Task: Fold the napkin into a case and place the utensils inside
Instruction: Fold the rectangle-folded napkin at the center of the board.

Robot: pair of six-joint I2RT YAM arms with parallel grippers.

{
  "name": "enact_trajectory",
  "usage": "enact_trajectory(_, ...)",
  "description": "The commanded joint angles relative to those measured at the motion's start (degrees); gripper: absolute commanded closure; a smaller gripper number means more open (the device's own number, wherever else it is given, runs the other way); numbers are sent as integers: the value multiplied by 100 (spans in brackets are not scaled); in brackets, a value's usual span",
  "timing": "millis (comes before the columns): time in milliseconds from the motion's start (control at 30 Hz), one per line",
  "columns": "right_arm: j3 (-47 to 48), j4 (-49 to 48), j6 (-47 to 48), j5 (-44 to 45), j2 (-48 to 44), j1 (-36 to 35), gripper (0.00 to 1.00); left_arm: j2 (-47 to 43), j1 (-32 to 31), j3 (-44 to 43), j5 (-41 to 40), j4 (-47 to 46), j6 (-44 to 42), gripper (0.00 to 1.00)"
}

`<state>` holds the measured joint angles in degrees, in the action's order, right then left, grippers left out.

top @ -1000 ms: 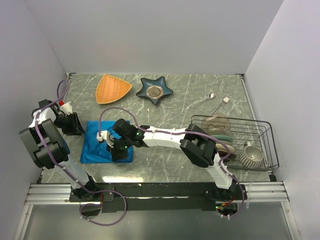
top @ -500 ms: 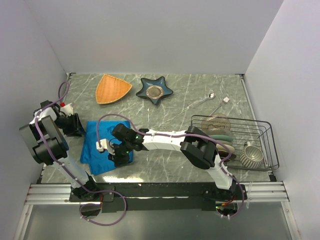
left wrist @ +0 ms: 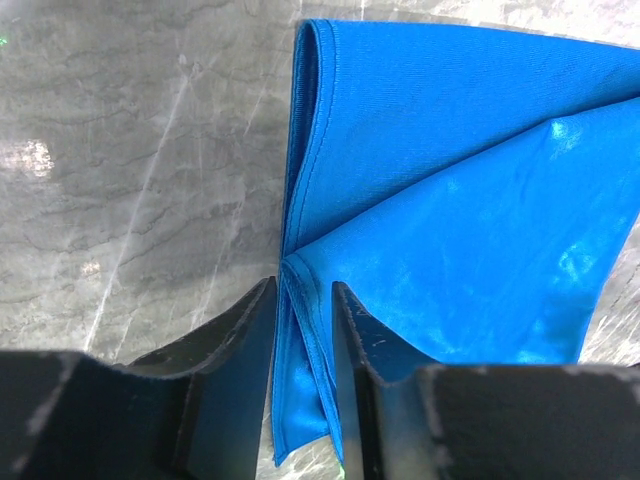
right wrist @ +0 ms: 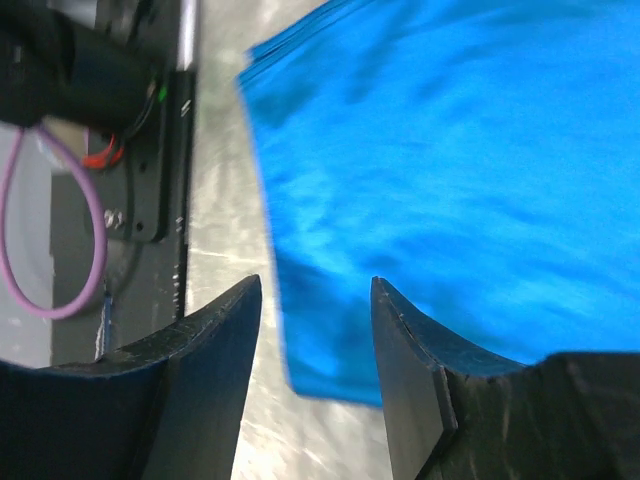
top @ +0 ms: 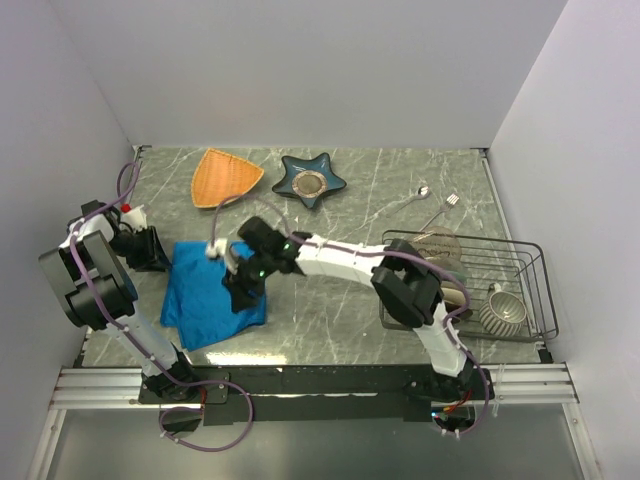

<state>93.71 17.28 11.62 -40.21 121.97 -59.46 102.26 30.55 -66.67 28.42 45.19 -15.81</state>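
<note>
The blue napkin (top: pixel 205 300) lies folded on the marble table at the left, with its layers skewed. My left gripper (top: pixel 160 258) is at its left edge. In the left wrist view the left gripper (left wrist: pixel 303 290) is slightly open around the napkin's (left wrist: pixel 450 200) stacked edge folds. My right gripper (top: pixel 240 288) hovers over the napkin's right part. In the right wrist view the right gripper (right wrist: pixel 315 285) stands open above a corner of the napkin (right wrist: pixel 450 150), with nothing between its fingers. The spoon (top: pixel 420 190) and fork (top: pixel 447 205) lie at the back right.
An orange triangular dish (top: pixel 225 178) and a dark star-shaped dish (top: pixel 310 181) sit at the back. A wire rack (top: pixel 520 250) holding plates and a ribbed cup (top: pixel 503 312) stands at the right. The rail at the table's near edge shows in the right wrist view.
The right gripper has opened, let go of the napkin and drawn back from it. The napkin's layers have shifted and now sit skewed. The left gripper has stayed slightly open.
</note>
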Motion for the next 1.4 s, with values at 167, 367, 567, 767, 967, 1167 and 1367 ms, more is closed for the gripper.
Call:
enact_trajectory(167,200,-5,-872,-444,-622,796,44,145,-58,-284,225,7,-133,77)
enact_trajectory(367,7,-31,-933,-435,-728,1024,44,216,-57,-390,251,-19,-1,89)
enact_trajectory(567,7,-58,-1091,-497,-684,1235,44,224,-92,-636,199,-80,158,99)
enact_trajectory(767,-37,74,-986,-480,-666,1305,43,418,-207,-961,84,86,166,99)
enact_trajectory(967,-90,48,-995,-471,-692,1349,43,120,-207,-646,93,236,175,54)
enact_trajectory(1167,-81,39,-1047,-488,-666,1358,43,22,-198,-241,198,139,289,53)
enact_trajectory(1367,-90,74,-1012,-479,-666,1367,43,14,-198,-153,251,113,307,59)
